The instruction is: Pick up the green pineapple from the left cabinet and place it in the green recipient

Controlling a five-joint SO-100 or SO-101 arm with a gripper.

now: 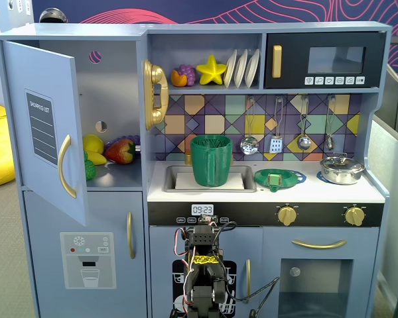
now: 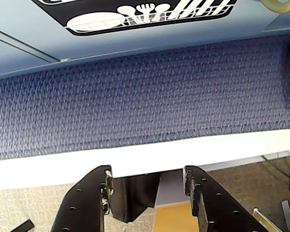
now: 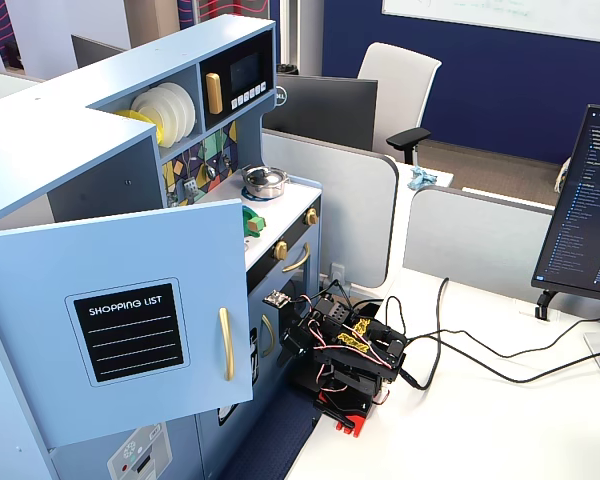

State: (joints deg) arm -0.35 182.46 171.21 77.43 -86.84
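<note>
The left cabinet stands with its shopping-list door swung open in both fixed views. On its shelf the green pineapple peeks out from behind the door's edge, below a yellow lemon and beside a red strawberry. The green recipient, a tall ribbed cup, stands upright in the sink. My arm is folded low in front of the kitchen, well below both. In the wrist view my gripper is open with nothing between its fingers, above the white table edge and blue carpet.
A flat green dish and a steel pot sit on the counter right of the sink. The open door juts out toward the arm. Cables trail over the white table.
</note>
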